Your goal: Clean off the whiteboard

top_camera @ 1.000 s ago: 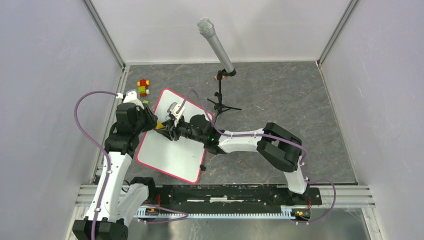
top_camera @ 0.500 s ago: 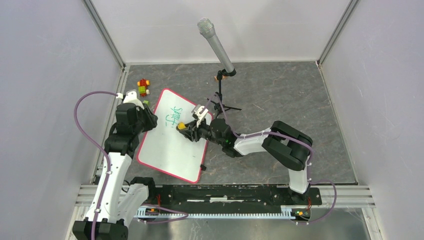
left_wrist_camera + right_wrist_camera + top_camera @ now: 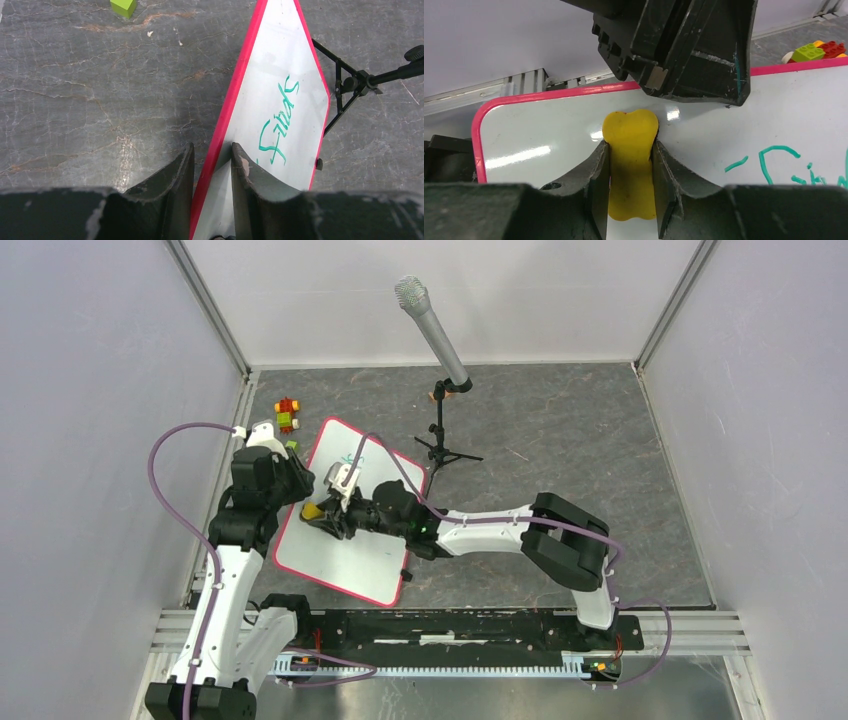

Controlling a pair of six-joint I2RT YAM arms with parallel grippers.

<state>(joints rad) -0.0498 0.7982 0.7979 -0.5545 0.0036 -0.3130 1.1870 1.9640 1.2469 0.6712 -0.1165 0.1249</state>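
Top external view has the whiteboard point(image 3: 345, 545) held up at a tilt over the left part of the table, in front of the left arm, its long axis running near to far with the far end leaning slightly right. The green writing point(image 3: 277, 125) sits at that far end, nearest the microphone stand point(image 3: 440, 445). The left gripper point(image 3: 212, 162) is nearly closed, with the board's red left rim pinched between its fingers to steady it. The right gripper point(image 3: 630, 150) is clamped on a yellow eraser point(image 3: 630, 127) pressed to a bare patch of board near the left rim. Wiping looks under way but unfinished. The next stroke should carry the eraser towards the far end and across the letters, keeping it pressed down.
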